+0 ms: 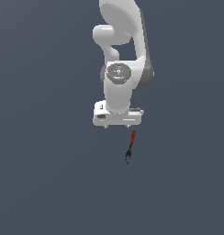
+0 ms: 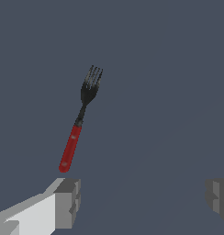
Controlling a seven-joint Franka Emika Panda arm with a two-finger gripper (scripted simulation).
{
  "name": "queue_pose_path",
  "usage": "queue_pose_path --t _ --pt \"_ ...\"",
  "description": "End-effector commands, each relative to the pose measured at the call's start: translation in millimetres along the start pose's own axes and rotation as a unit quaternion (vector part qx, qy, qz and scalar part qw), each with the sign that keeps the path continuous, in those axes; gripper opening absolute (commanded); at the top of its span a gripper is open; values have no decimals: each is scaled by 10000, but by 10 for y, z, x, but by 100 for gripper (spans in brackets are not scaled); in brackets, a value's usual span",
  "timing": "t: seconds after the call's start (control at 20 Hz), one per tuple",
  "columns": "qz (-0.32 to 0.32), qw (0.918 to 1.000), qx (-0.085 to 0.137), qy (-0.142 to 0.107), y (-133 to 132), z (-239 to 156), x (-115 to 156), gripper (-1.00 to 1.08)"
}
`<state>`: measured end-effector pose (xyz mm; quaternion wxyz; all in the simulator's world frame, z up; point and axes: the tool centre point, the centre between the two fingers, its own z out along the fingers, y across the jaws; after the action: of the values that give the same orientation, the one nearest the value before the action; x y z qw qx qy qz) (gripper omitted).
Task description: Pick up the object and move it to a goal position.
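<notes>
Lying flat on the plain grey worktop (image 1: 49,183), the fork (image 1: 130,147) is the one loose thing in the scene, and everything else is best placed from it. In the exterior view its red handle points towards the white arm (image 1: 118,69) and its black neck and tines point away, the whole fork slightly tilted. The gripper (image 1: 116,125) sits just beyond the handle end, offset a little towards the exterior view's left, and is not touching the fork. From that view its height above the worktop is hard to judge; it seems to hover rather than rest on it. In the wrist view the fingers (image 2: 68,202) stand spread wide, one grey pad close to the tip of the handle, the other far off at the opposite edge of the picture, with nothing but bare surface between them. The fork lies outside that gap, ungrasped.
</notes>
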<state>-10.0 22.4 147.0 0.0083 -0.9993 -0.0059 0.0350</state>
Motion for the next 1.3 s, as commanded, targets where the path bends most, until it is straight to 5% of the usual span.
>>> queue_pose_path --t 0.0,1.25 --pt "31 10000 -2 6 -17 17 10 100" --pt "1520 9878 -28 324 -699 809 356 100"
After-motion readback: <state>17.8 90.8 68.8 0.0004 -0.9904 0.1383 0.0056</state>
